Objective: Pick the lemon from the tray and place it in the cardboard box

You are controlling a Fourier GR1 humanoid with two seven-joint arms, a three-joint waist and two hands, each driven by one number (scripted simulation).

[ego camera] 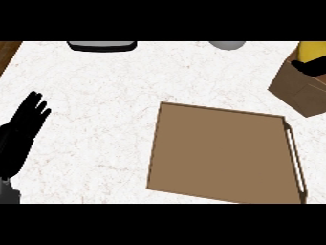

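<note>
Worktop (102, 95): a pale speckled surface filled most of the head view, with dark wood showing at the far left edge.
Tray (222, 153): a flat brown tray lay in the middle-right of the worktop, with a light strip along its right side; nothing lay on it.
Cardboard box (303, 91): it stood at the upper right, just beyond the tray's far corner and apart from it, its opening turned up toward the view.
Lemon (317, 49): a yellow shape showed at the box's mouth, partly covered by black fingers; it was off the tray and over or just inside the box, though which could not be told.
Right robot hand (320, 64): only dark fingers showed at the box opening, curled against the yellow lemon, so it appeared to be gripping the fruit; it was likely positioned there so the lemon would go into the box rather than onto the worktop.
Left robot hand (20, 127): it rested at the left edge, fingers straight and holding nothing, well clear of the tray, probably kept aside so it would not obstruct the other arm.
Background items: a dark-rimmed object (102, 45) and a grey rounded thing (227, 44) sat at the far edge, cut off and unidentifiable.
Stage, as a judgement: the carry looked nearly complete, with release into the box remaining.
</note>
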